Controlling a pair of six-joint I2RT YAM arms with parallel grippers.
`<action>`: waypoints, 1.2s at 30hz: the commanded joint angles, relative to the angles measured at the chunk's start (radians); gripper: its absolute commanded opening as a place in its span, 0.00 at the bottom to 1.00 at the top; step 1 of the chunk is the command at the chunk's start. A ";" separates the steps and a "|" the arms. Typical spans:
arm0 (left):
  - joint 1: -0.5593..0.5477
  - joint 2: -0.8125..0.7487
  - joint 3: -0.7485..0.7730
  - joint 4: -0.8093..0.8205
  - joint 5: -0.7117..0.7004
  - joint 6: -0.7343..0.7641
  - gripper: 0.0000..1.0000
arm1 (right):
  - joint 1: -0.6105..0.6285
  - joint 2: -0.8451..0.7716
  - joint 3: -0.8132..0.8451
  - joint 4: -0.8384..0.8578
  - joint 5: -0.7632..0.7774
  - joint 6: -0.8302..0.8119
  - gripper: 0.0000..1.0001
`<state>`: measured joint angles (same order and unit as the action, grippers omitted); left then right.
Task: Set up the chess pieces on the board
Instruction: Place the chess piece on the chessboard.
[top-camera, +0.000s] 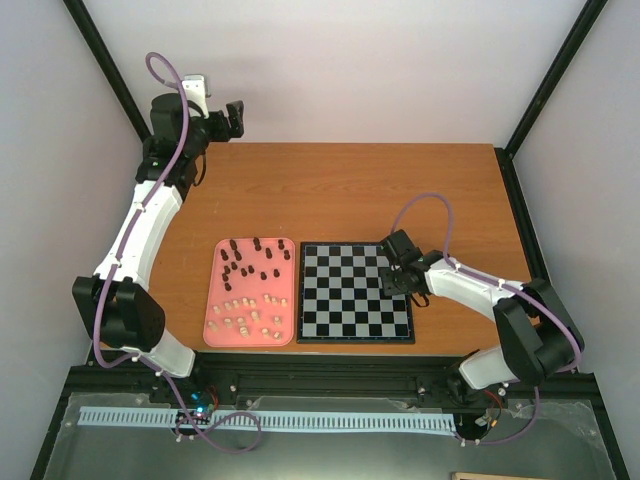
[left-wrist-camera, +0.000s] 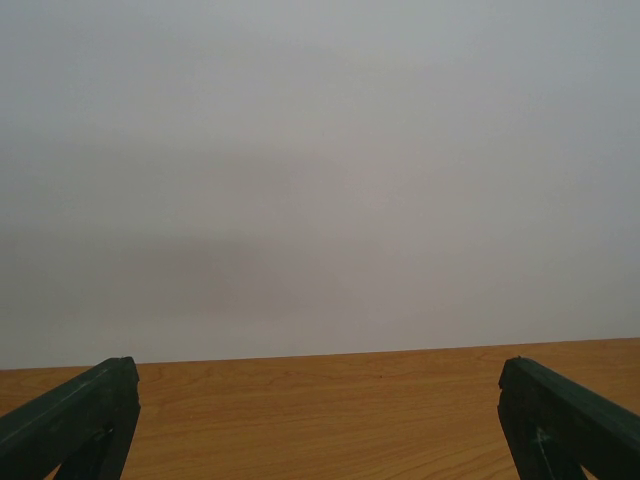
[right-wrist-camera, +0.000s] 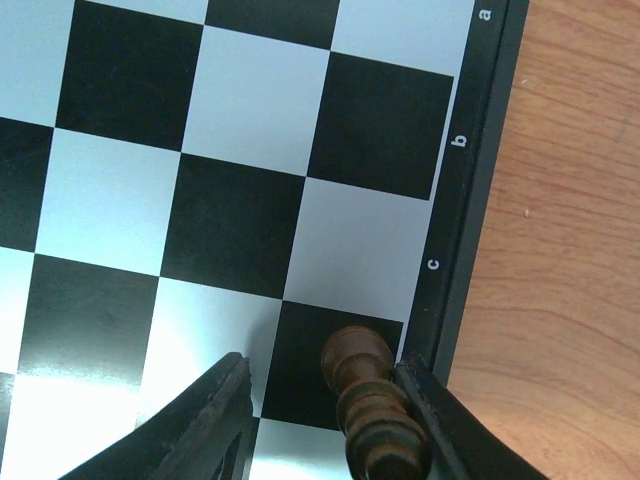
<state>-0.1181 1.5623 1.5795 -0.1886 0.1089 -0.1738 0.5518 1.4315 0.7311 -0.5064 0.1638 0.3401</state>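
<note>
Wooden tabletop (top-camera: 330, 190), pink tray (top-camera: 213, 280) of chess pieces (top-camera: 247, 298) beside the board (top-camera: 345, 300); right pincer (right-wrist-camera: 322, 365) around one dark piece (right-wrist-camera: 372, 410) near border letters a, b, c, grip unclear; left pincer (left-wrist-camera: 318, 368) wide

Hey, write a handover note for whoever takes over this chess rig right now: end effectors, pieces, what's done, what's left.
Left end effector: open, empty, up at the far left corner, facing the wall.
Right end effector: open around one dark piece at a black edge square one past the c label; the piece is close to one finger, not clamped.
The other chess pieces, dark and cream, are in the pink tray left of the board.
Done: that one piece at most.
Left: nearly the whole set.
</note>
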 joint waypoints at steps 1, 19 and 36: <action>-0.004 -0.005 0.033 -0.003 0.001 0.023 1.00 | 0.008 0.012 0.006 0.023 -0.009 -0.004 0.39; -0.004 -0.008 0.033 -0.005 -0.002 0.025 1.00 | 0.008 -0.002 0.021 -0.004 0.020 0.002 0.39; -0.004 -0.021 0.025 -0.004 -0.018 0.022 1.00 | 0.009 -0.068 0.205 -0.055 0.031 -0.094 0.56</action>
<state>-0.1181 1.5623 1.5795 -0.1886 0.0994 -0.1677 0.5526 1.3430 0.8513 -0.5781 0.2016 0.2920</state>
